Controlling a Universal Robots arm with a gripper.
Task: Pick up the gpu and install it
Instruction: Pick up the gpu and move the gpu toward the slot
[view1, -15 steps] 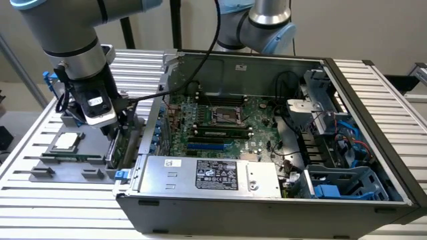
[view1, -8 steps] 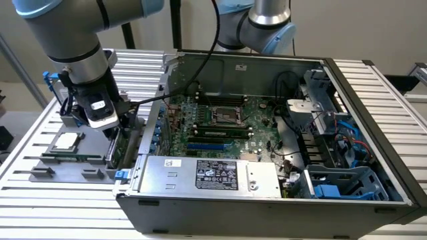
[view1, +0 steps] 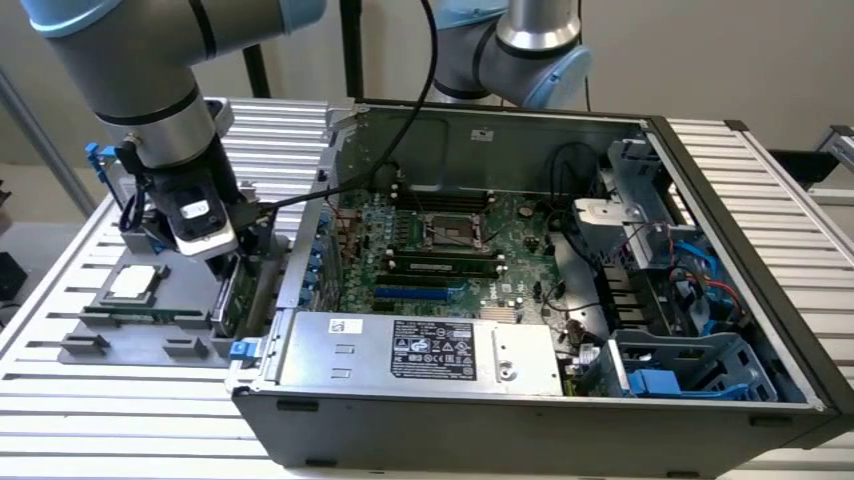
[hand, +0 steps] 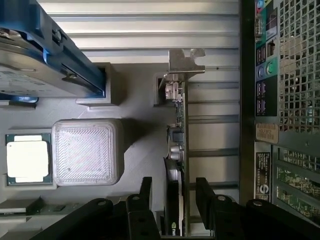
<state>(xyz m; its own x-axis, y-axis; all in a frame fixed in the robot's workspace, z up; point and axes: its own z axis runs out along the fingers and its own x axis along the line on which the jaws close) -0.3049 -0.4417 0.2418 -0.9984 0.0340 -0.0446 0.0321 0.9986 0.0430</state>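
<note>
We are at the pick: gripper (hand: 174, 183), released, straddles the gpu (hand: 176, 140) beside the case (hand: 280, 75); gripping needs centring.

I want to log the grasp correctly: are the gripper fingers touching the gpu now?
Apart. The wrist view shows the gripper straddling the gpu standing on edge, with a visible gap between each finger and the card.

No wording is legible. The black label (view1: 434, 352) on the power supply (view1: 320, 350), lower centre of the exterior view, carries print too small to read, as do the case stickers (hand: 263, 170).
</note>
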